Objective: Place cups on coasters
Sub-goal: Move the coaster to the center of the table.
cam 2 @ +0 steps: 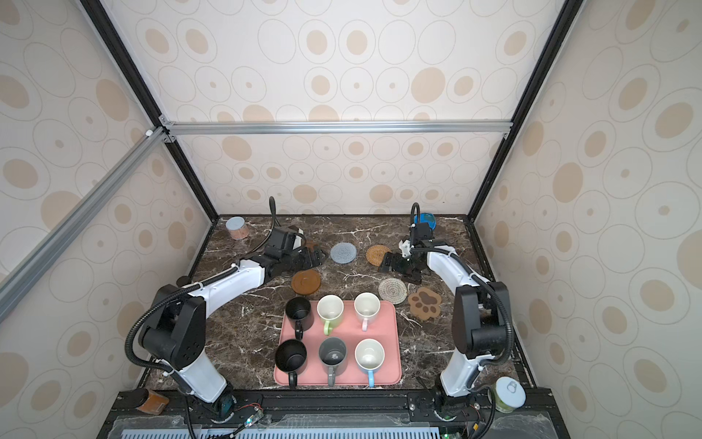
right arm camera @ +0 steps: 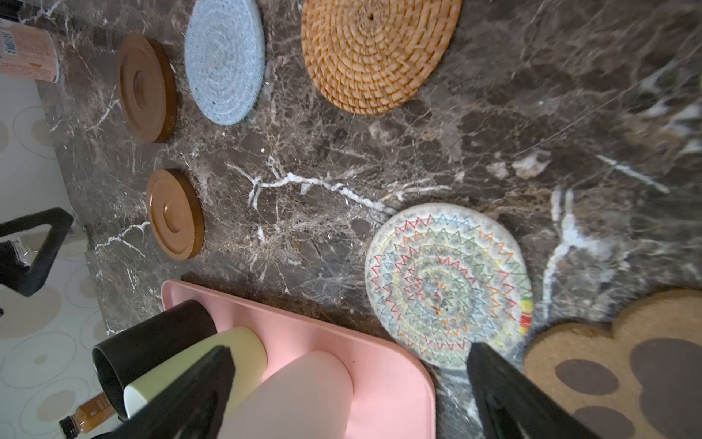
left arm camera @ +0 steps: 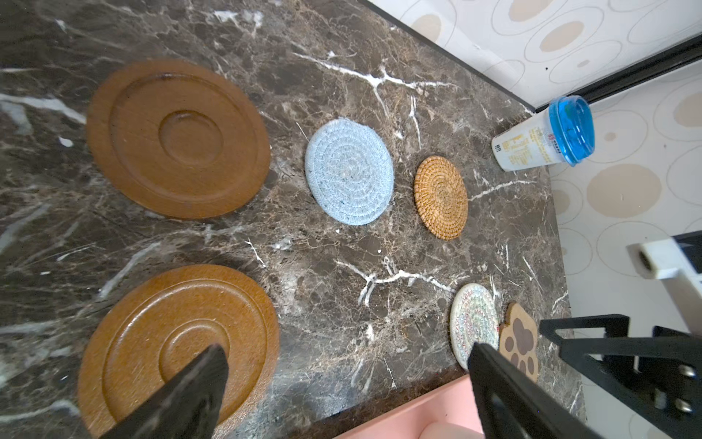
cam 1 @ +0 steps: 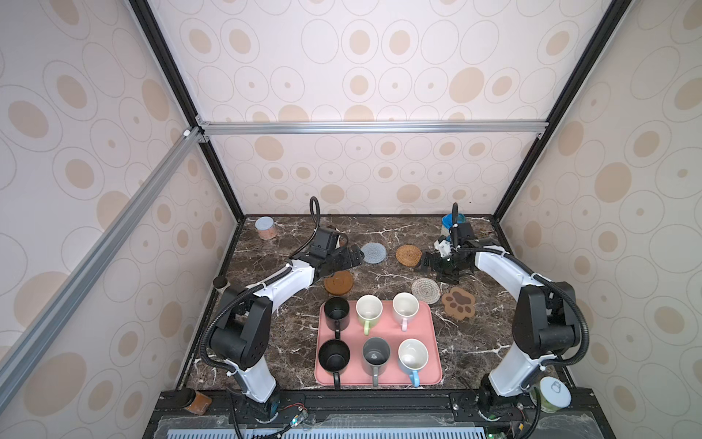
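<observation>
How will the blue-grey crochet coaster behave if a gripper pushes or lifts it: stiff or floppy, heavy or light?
The blue-grey crochet coaster looks like coiled soft yarn, so it would probably flop if lifted by one edge. It lies thin and flat on the smooth marble table, so it is likely light and may slide when pushed.

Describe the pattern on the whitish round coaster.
The coaster has concentric multicoloured zigzags, clearest in the right wrist view.

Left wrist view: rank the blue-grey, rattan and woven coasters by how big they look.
1. Blue-grey coaster, though it lies nearer the camera, so its true size is unsure.
2. Rattan coaster and woven coaster: about alike, so tied.
</observation>
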`<action>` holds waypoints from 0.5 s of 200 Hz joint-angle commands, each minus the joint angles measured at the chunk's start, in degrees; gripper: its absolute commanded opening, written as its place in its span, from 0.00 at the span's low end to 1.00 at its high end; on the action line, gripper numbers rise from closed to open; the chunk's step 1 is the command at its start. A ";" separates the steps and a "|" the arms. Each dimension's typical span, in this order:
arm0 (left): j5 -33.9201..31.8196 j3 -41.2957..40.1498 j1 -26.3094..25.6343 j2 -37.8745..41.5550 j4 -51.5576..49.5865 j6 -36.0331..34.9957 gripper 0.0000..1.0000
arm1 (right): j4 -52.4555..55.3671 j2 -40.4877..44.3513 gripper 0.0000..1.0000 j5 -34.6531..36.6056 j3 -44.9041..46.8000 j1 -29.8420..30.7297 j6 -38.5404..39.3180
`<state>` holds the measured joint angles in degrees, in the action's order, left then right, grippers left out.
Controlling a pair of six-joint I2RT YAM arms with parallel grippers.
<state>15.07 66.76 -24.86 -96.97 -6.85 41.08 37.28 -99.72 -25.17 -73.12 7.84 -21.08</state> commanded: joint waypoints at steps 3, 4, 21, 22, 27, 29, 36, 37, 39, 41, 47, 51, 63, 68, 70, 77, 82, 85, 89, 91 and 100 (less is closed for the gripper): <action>-1.59 -1.50 -0.08 1.49 1.62 -0.34 1.00 | -2.99 -1.74 1.00 -2.62 1.97 -0.36 -2.34; -1.60 -1.52 -0.09 1.50 1.60 -0.32 1.00 | -3.04 -1.81 1.00 -2.66 2.00 -0.36 -2.32; -1.68 -1.55 -0.02 1.43 0.72 -0.34 1.00 | -4.35 -2.99 1.00 -3.39 3.40 -0.32 -2.90; -1.65 -1.55 -0.02 1.43 0.71 -0.36 1.00 | -4.47 -3.05 1.00 -3.44 3.46 -0.34 -2.91; -1.66 -1.70 -0.01 1.48 0.62 -0.30 1.00 | -4.79 -3.41 1.00 -3.50 3.79 -0.36 -3.00; -1.63 -1.78 -0.01 1.51 0.61 -0.30 1.00 | -4.87 -3.62 1.00 -3.53 3.93 -0.36 -3.07; -1.57 -2.05 -0.01 1.60 0.69 -0.17 1.00 | -5.19 -4.22 1.00 -3.56 4.25 -0.37 -3.10; -1.59 -2.10 -0.01 1.61 0.69 -0.15 1.00 | -5.28 -4.32 1.00 -3.57 4.32 -0.37 -3.14; -1.62 -2.19 -0.05 1.65 0.65 -0.13 1.00 | -5.35 -4.51 1.00 -3.57 4.48 -0.37 -3.12; -1.60 -2.24 -0.02 1.68 0.69 -0.12 1.00 | -5.39 -4.69 1.00 -3.57 4.57 -0.37 -3.10; -1.59 -2.54 -0.01 1.88 0.87 0.01 1.00 | -5.68 -5.18 1.00 -3.51 4.85 -0.37 -3.12; -1.60 -2.72 -0.01 2.00 0.92 0.03 1.00 | -5.79 -5.56 1.00 -3.49 4.96 -0.37 -3.01; -2.03 -3.17 -0.01 2.37 0.88 0.29 1.00 | -6.16 -6.72 1.00 -3.40 5.18 -0.39 -2.93; -2.18 -3.26 -0.01 2.56 0.79 0.22 1.00 | -6.34 -7.21 1.00 -3.44 5.26 -0.38 -2.91; -2.25 -3.29 -0.01 2.57 0.74 0.25 1.00 | -6.45 -7.41 1.00 -3.47 5.27 -0.37 -2.98; -2.44 -3.44 -0.01 2.74 0.67 0.32 1.00 | -6.71 -8.10 1.00 -3.68 5.27 -0.37 -3.09; -2.57 -3.56 -0.01 2.83 0.65 0.32 1.00 | -6.95 -8.62 1.00 -3.75 5.19 -0.37 -3.10; -2.51 -3.63 -0.01 2.90 0.69 0.39 1.00 | -7.05 -8.91 1.00 -3.89 5.14 -0.35 -3.17; -2.56 -3.72 0.06 2.99 0.67 0.48 1.00 | -7.17 -9.26 1.00 -3.92 5.10 -0.36 -3.22; -2.54 -3.74 0.07 3.01 0.69 0.49 1.00 | -7.25 -9.50 1.00 -4.01 5.03 -0.36 -3.21; -2.35 -3.83 0.07 3.01 0.44 0.66 1.00 | -7.44 -10.22 1.00 -4.10 4.77 -0.41 -3.35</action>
<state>13.58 63.11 -24.84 -96.09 -6.44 41.12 30.59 -106.67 -28.91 -68.75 7.68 -23.79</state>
